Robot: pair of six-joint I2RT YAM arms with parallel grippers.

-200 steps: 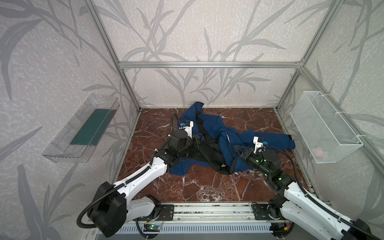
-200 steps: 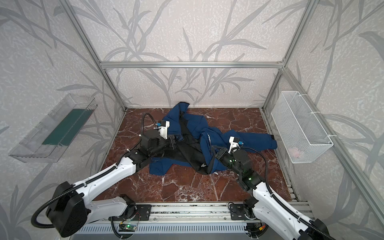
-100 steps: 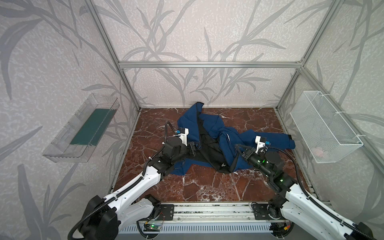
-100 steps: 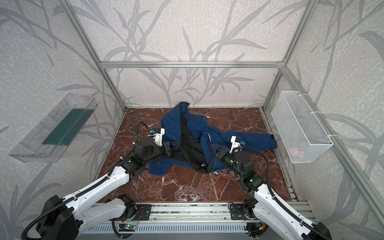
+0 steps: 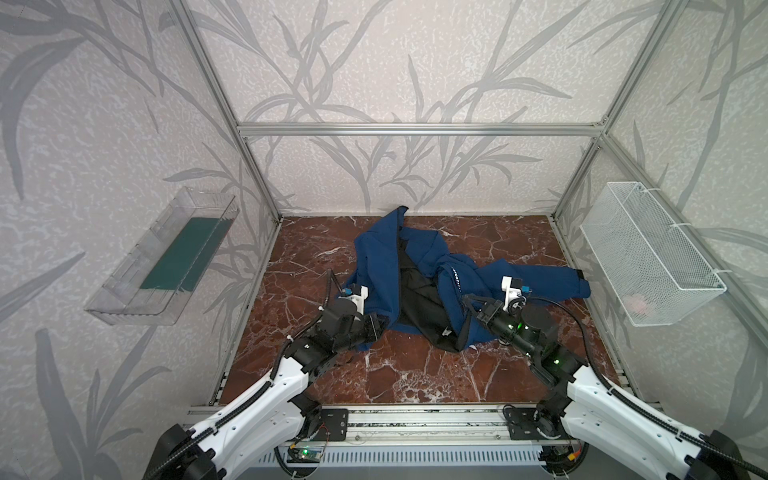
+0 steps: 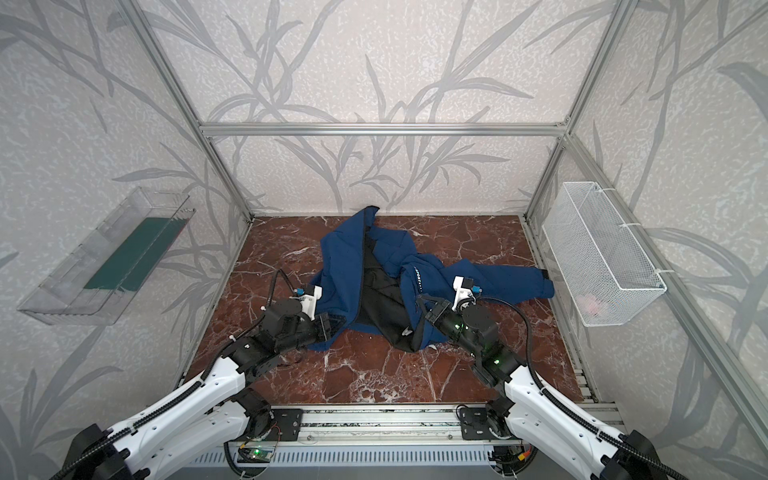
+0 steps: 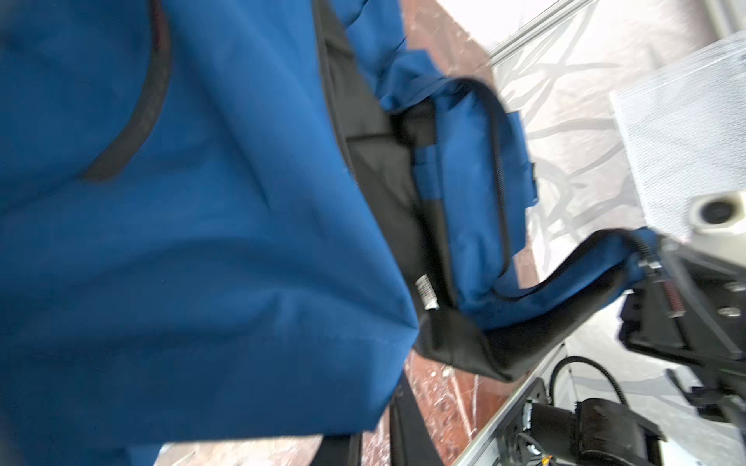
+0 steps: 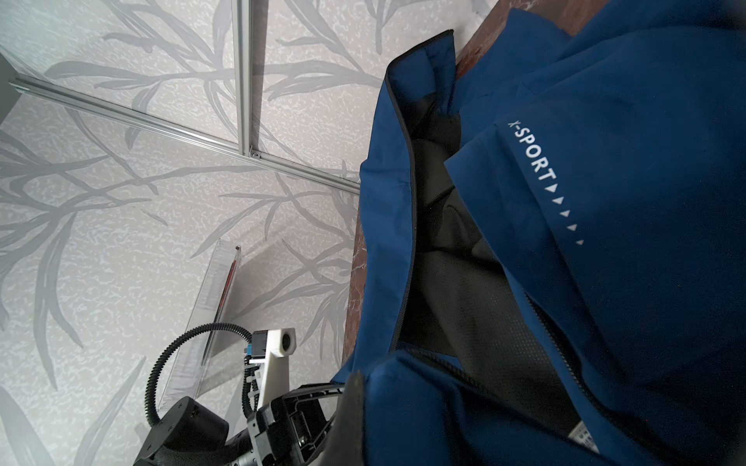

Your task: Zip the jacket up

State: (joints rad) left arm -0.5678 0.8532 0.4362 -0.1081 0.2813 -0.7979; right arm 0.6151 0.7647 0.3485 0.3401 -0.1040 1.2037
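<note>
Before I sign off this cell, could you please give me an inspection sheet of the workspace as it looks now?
Surface: marble tabletop, red-brown, no spills seen.
Job's things: jacket lies crumpled with its front open, black lining showing and zipper not joined.
Clutter: nothing seen.
Grippers: right gripper is shut on the jacket's zipper edge near the hem, holding it raised; left gripper is at the opposite hem, grip unclear.
Cables: left arm's cable loops above its wrist; right arm's cable arcs beside its forearm; neither seen caught.
Surroundings: clear tray on the left wall; wire basket on the right wall holds something pink, too small to identify.
</note>
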